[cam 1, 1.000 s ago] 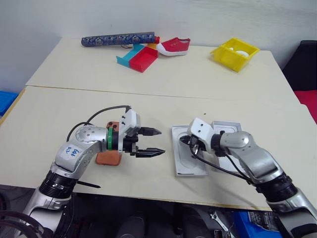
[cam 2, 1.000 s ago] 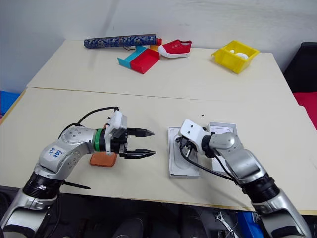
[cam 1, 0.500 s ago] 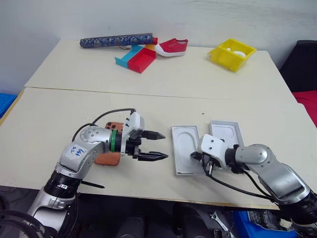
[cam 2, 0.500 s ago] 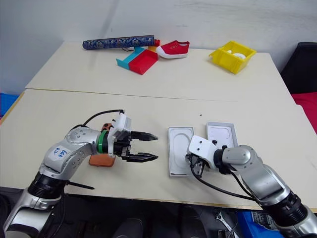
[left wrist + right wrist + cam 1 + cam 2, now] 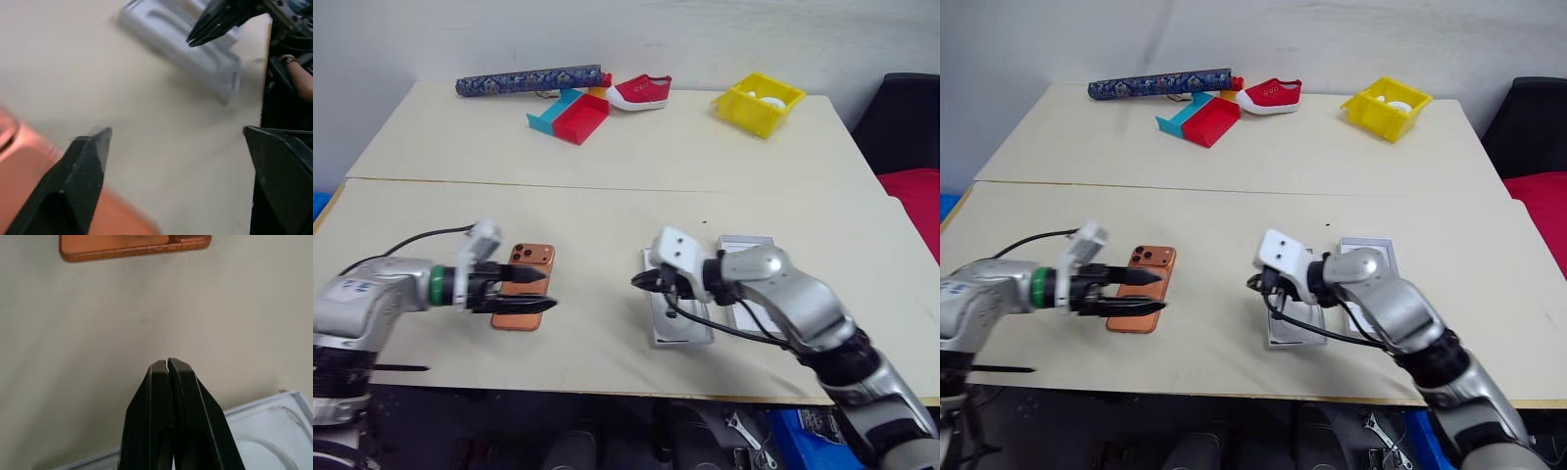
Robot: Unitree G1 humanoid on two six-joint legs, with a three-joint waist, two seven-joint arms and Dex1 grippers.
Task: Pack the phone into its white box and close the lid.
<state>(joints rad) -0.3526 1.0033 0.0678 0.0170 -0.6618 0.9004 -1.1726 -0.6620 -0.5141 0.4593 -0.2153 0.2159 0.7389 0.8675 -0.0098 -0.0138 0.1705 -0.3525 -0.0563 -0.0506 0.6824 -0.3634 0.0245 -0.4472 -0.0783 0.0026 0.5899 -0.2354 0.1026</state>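
Head views, left arm: the left gripper (image 5: 536,291) has swung out toward the robot's left since a second ago and now hovers over the phone (image 5: 523,299), its black fingers spread apart and holding nothing.
Head views, phone: the copper-orange handset lies flat on the near table (image 5: 607,211), camera bump at its far end; earlier the arm hid most of it, now nearly all of it shows.
Head views, right arm: the right gripper (image 5: 640,281) has moved leftward and points at the bare table between the phone and the trays, fingers pressed together, empty.
Head views, trays: two shallow white trays lie side by side under the right forearm, the nearer one (image 5: 680,318) largely covered, the other (image 5: 744,245) just beyond; which is box and which is lid cannot be told here.
Head views, far table: a yellow bin (image 5: 757,102), a red shoe (image 5: 641,91), a red-and-teal tray (image 5: 570,114) and a dark patterned roll (image 5: 529,79) sit unchanged.
Left wrist view: wide-set fingers (image 5: 83,171) frame the phone's orange edge (image 5: 29,181); the right gripper's closed tips (image 5: 215,22) hang over a white tray (image 5: 181,44).
Right wrist view: closed fingertips (image 5: 168,382) aim at the phone (image 5: 132,245), a tray rim (image 5: 274,411) beneath.
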